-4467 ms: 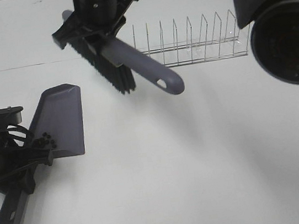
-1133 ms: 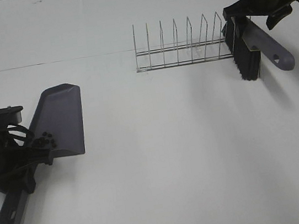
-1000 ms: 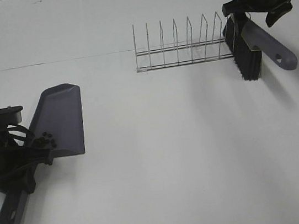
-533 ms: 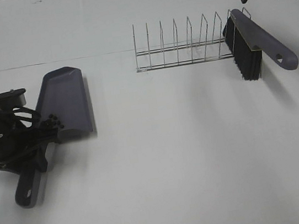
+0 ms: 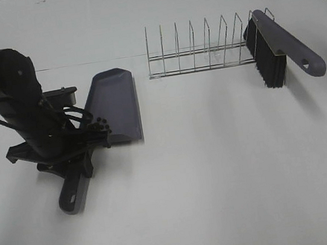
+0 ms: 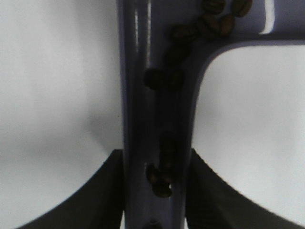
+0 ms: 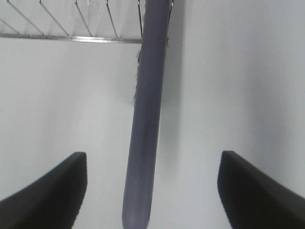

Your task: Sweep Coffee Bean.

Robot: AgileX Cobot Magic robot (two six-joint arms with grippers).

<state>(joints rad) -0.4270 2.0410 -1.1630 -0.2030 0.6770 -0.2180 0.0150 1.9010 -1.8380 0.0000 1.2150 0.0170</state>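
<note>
**On the surface's left side: dustpan gripped with beans aboard, brush parked at the rack**

Left arm [image 5: 8, 77] comes in from the upper left of the high view. It slopes down toward the middle, and its wrist tips down over the dustpan's handle. Left pincer [image 5: 64, 153] is clenched on that handle, and the wrist view shows both fingers [image 6: 107, 191] pressed against the handle's sides.

Dustpan [image 5: 115, 102] is purple-grey. Its open mouth faces the far side and its handle runs back toward the near left. Whether it rests on the white surface [image 5: 219, 169] or hangs just above it cannot be told.

Coffee beans [image 5: 97, 127] are bunched at the rear of the pan where it meets the handle. In the left wrist view some beans [image 6: 164, 78] sit strung along the handle's channel, with a few right between the fingers.

Brush [image 5: 274, 46] leans on the right end of the wire rack [image 5: 202, 50], well apart from the dustpan. Its black bristles point down and its handle juts out to the near right.

Right arm shows only as dark pieces at the top right corner of the high view. Right pincer [image 7: 153, 156] is released, with its fingers [image 7: 47, 191] spread wide on either side of the brush handle and touching nothing.
</note>
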